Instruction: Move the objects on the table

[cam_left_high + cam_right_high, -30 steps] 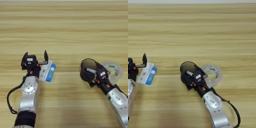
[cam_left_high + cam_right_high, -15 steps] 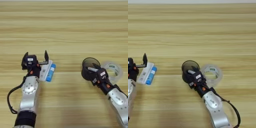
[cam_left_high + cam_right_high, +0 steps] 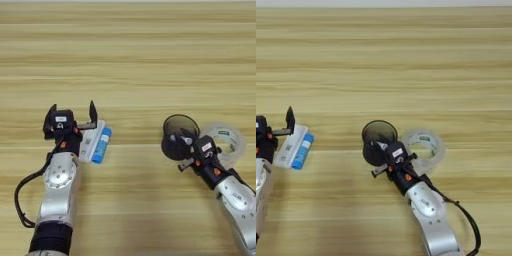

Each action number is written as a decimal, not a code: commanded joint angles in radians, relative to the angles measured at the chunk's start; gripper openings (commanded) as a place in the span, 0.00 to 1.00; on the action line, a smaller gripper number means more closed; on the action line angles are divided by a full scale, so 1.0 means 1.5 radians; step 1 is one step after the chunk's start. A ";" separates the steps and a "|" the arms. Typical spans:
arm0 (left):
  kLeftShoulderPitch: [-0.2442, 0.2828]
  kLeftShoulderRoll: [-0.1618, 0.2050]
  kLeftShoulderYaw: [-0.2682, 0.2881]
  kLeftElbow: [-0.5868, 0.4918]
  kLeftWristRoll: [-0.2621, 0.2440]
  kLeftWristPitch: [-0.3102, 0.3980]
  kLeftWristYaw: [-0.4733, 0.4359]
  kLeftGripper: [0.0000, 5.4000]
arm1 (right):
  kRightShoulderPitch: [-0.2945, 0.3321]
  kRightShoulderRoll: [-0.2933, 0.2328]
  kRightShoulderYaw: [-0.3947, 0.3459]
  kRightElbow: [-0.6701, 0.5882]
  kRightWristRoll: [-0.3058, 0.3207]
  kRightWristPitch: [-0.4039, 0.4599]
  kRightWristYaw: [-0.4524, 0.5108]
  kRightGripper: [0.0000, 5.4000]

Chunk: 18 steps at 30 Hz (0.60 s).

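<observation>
My right gripper is shut on the near wall of the black mesh cup, which leans at the lower right of the table. The clear tape roll lies flat just right of the cup, touching it or nearly so. At the lower left, the flat white stick-like device and the small blue tube lie side by side. My left gripper is open beside them. Its right finger stands just above the white device's top end.
The tape roll lies close against my right forearm. My left forearm runs down to the bottom edge, with a black cable looping at its left.
My right gripper has closed at the cup, without moving from its place. The left arm, tube and white device have not moved.
</observation>
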 commanded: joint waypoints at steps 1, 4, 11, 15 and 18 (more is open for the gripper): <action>-0.004 0.000 -0.003 0.005 0.009 -0.003 0.004 1.00 | 0.006 0.000 -0.003 -0.011 0.005 0.003 0.002 0.14; -0.004 0.000 -0.003 0.005 0.008 -0.003 0.005 1.00 | 0.006 0.000 -0.003 -0.013 0.004 0.003 0.001 0.14; -0.004 0.000 -0.003 0.003 0.009 -0.002 0.005 1.00 | 0.004 0.001 -0.012 -0.017 0.001 -0.010 -0.011 0.14; -0.003 0.000 -0.004 0.003 0.009 -0.002 0.005 1.00 | 0.003 0.004 -0.020 -0.024 0.009 -0.023 -0.015 0.14; -0.003 0.000 -0.004 0.003 0.009 -0.002 0.005 1.00 | 0.003 0.006 -0.024 -0.031 0.011 -0.033 -0.018 0.14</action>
